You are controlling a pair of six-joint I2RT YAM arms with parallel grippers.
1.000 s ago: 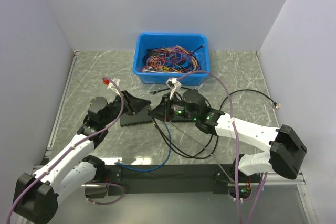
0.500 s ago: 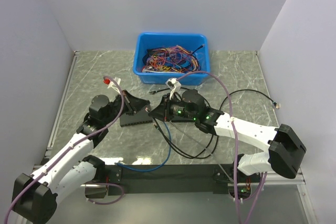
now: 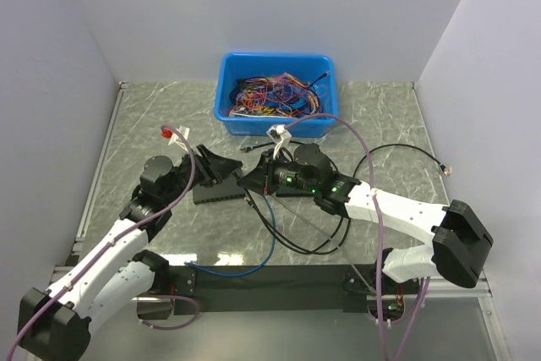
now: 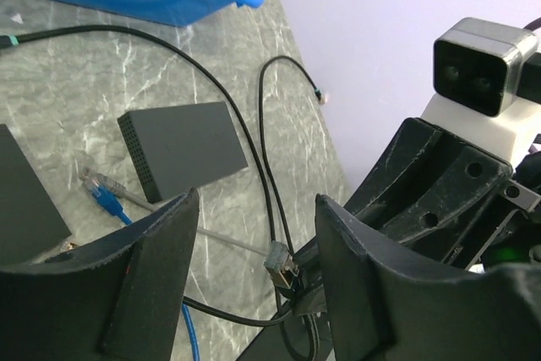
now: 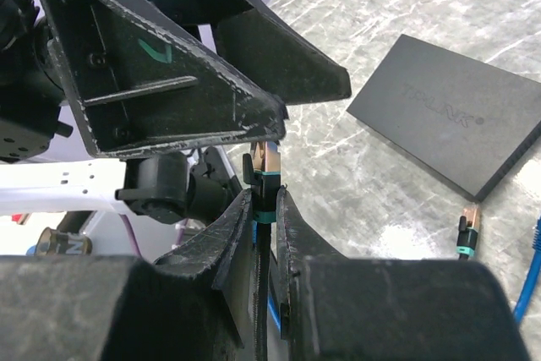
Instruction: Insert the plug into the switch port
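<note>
At the near edge of the tabletop (image 3: 385, 116), a blue cable (image 3: 264, 238) and a looping black cable (image 3: 325, 247) lie between the two arm bases. The blue one curves away towards the middle.

Farther in, the two claws meet at the centre. The right claw (image 5: 264, 200) is closed tight on the plug (image 5: 265, 166), which sticks out past its fingertips with a teal band and a metal tip showing. The plug is in the air, its tip just under the edge of one finger (image 5: 254, 99) of the left claw. Whether they touch cannot be told.

The left claw (image 4: 254, 205) is spread wide and holds nothing. In its wrist view the plug shows low down in the gap between its fingers.

Beyond the plug and clear of it, the switch (image 4: 182, 150) lies flat on the tabletop as a charcoal box. Its ribbed side, where the sockets sit, is turned towards a plain black slab (image 4: 25, 192) close by. On the tabletop between box and slab lies a loose blue plug (image 4: 103, 194), with a second, paler one touching it. A black cable passes along the far side of the switch and runs back towards the right claw.

Farthest off, a blue bin (image 3: 254, 127) full of tangled coloured wires stands against the back wall.
</note>
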